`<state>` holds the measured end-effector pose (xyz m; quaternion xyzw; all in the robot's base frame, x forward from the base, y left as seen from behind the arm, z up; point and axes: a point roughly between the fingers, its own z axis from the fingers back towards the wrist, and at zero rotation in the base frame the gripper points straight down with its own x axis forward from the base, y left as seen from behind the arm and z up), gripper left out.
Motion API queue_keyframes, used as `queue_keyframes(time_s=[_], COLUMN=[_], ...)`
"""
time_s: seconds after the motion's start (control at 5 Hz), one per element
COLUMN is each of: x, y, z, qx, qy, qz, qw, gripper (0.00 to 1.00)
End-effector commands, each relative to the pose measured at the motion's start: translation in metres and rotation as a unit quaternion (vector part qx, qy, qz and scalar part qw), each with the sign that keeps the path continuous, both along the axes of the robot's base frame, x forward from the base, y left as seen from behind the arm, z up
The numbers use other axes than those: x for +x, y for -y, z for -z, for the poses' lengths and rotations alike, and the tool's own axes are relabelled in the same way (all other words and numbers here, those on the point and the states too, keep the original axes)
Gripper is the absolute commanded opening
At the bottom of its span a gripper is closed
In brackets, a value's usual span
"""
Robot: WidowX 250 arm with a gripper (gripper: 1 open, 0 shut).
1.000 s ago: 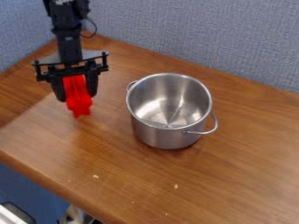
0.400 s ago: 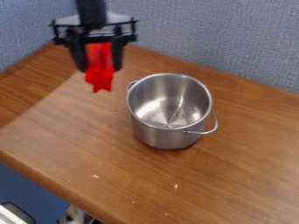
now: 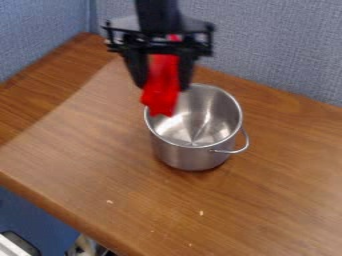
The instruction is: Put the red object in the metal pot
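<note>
Red object (image 3: pixel 162 84) hangs upright in the air, clamped at its upper part between the fingers (image 3: pixel 138 66) of the gripper (image 3: pixel 159 62); we see its lower end reaching down to the left rim of the metal pot (image 3: pixel 198 126), overlapping the rim in this view; whether it touches the rim we cannot tell. We note that the gripper points downward, its black frame spread wide to either side of the red bar, with the fingers closed on the bar's flat faces. We see the pot standing upright on the wooden bench (image 3: pixel 80 140); its interior is shiny and holds nothing that we can make out; its small loop handle (image 3: pixel 235 148) sits at the lower right of the rim.
</note>
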<state>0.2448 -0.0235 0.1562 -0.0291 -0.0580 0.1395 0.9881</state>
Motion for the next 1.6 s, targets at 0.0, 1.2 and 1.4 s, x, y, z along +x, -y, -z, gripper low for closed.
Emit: queue_keyframes(time_s=[0.0, 1.2, 1.4], x=[-0.029, 0.009, 0.011], y=[0.006, -0.01, -0.011], z=[-0.006, 0.046, 0.045], qx=[0.01, 0.038, 0.038], qy=[0.011, -0.018, -0.019], qz=[0.008, 0.003, 0.001], qw=[0.9999, 0.9991, 0.9991], gripper=[0.0, 1.0, 1.0])
